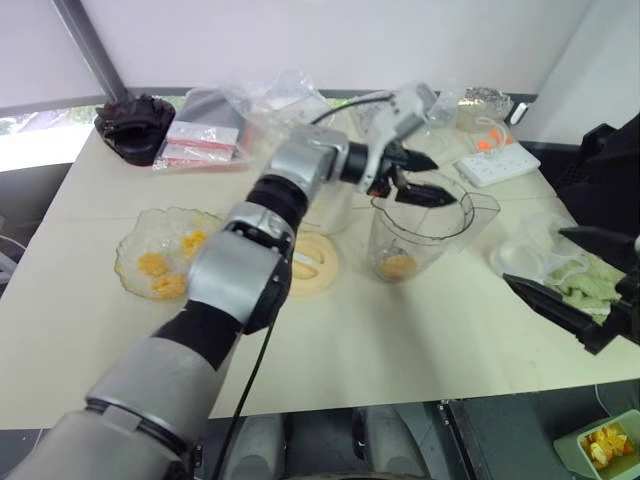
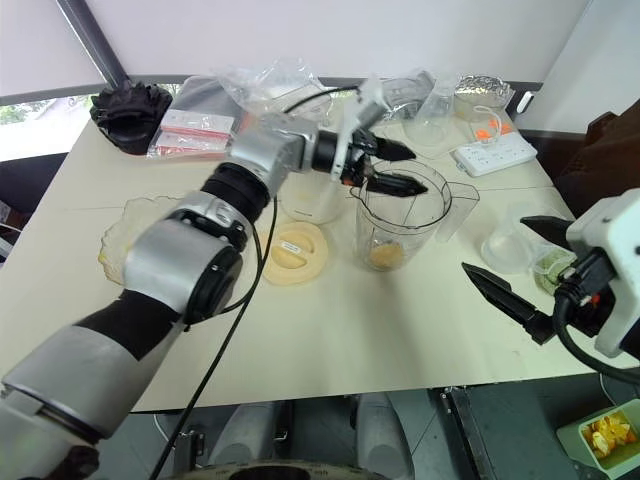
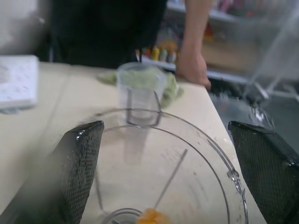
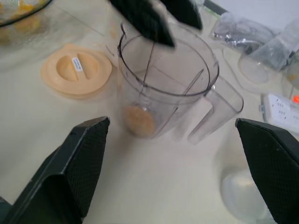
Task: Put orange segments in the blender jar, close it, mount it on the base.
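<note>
**Segment lands in blender jar**

At frame centre, the clear blender jar stands on the cream table, handle toward the right. The left gripper hovers over its rim, jaws spread wide, apparently having dropped an orange segment onto the jar's bottom. The right gripper waits open at lower right. More segments sit in the glass bowl at left.

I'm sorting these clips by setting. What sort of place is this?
Probably a lab or workshop set up as a kitchen bench: a work table holds a blender jar, a glass bowl of orange segments and a power strip, with stocked shelves behind.
</note>
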